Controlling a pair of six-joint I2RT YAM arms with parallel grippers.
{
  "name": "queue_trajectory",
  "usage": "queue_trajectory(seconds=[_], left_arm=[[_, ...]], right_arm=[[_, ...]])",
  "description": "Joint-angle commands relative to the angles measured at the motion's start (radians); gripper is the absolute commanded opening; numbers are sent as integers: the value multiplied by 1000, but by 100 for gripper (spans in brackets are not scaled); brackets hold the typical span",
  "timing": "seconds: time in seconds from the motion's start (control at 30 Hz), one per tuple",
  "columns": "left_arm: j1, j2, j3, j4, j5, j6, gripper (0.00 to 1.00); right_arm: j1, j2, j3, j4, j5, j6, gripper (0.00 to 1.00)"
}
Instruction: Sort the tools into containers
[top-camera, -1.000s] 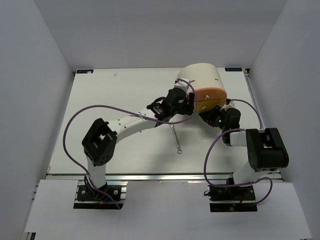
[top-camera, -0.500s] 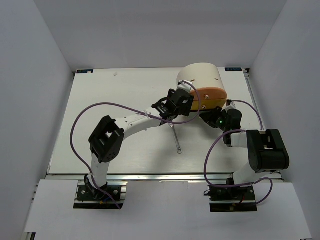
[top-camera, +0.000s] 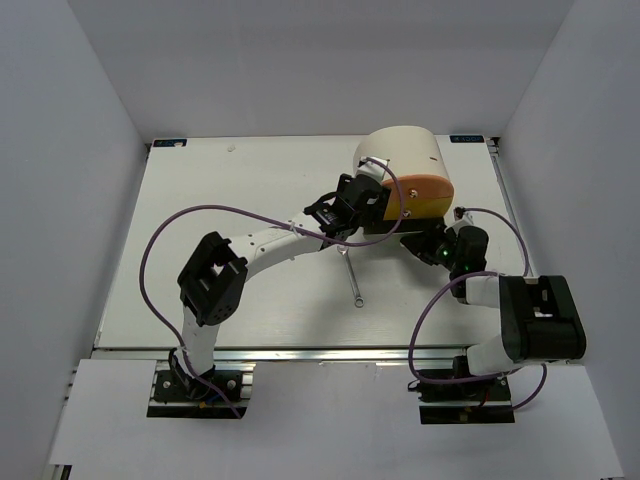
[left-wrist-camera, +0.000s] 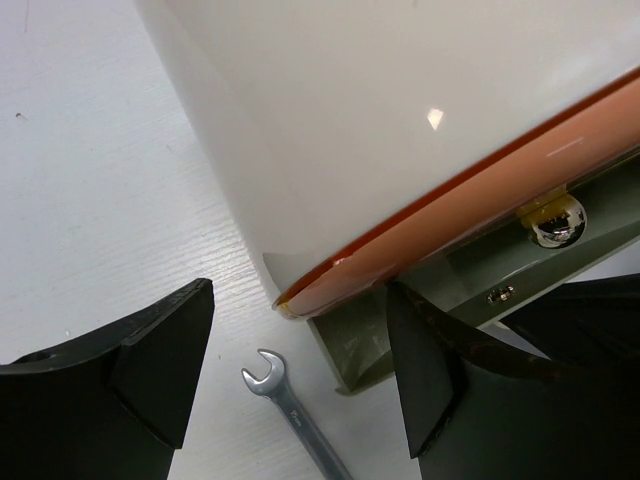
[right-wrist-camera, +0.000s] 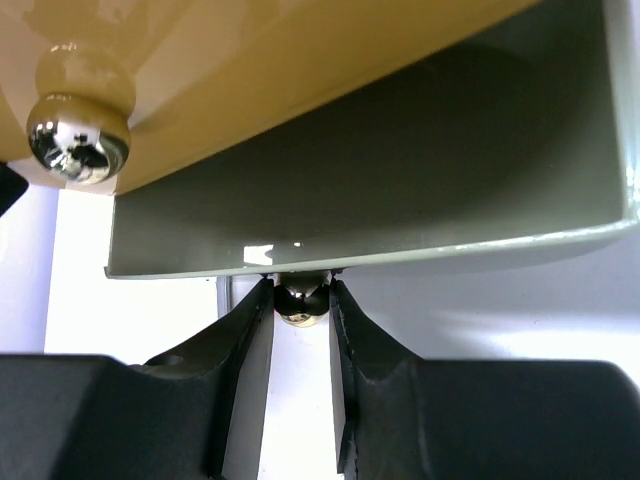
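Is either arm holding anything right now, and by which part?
The right gripper is shut on the small metal knob of the grey-green drawer. The left gripper is open, holding nothing.

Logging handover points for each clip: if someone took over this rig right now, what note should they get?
Left gripper: open and empty, at the lower front edge of the drum box.
Right gripper: shut on the small metal knob of the grey-green drawer, which sits partly out beneath the orange front.
Tools: the wrench lies on the table in front of the box. No screwdrivers in view.
Done: drawer partly open; nothing visibly sorted.
Left: probably finish opening the drawer, put the wrench in, then locate the other tools.
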Motion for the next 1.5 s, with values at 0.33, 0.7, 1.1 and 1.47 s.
queue_trajectory(seconds=[0.33,0.7,1.1,1.47], left_arm=[[2,-42,18,52,25,-18,80],[2,-65,-11,72,37,-40,80],[2,-237,-138,126,89,-80,79],[2,-721,-498,48,-4,-282,25]], right_arm=[[-3,-91,-59,-214,-55,-23,18],[-6,-144,-62,-332,-52,-15,33],[-6,-317,12,-549,-221,-110,61],[407,-294,335,-877,-137,-723,27]])
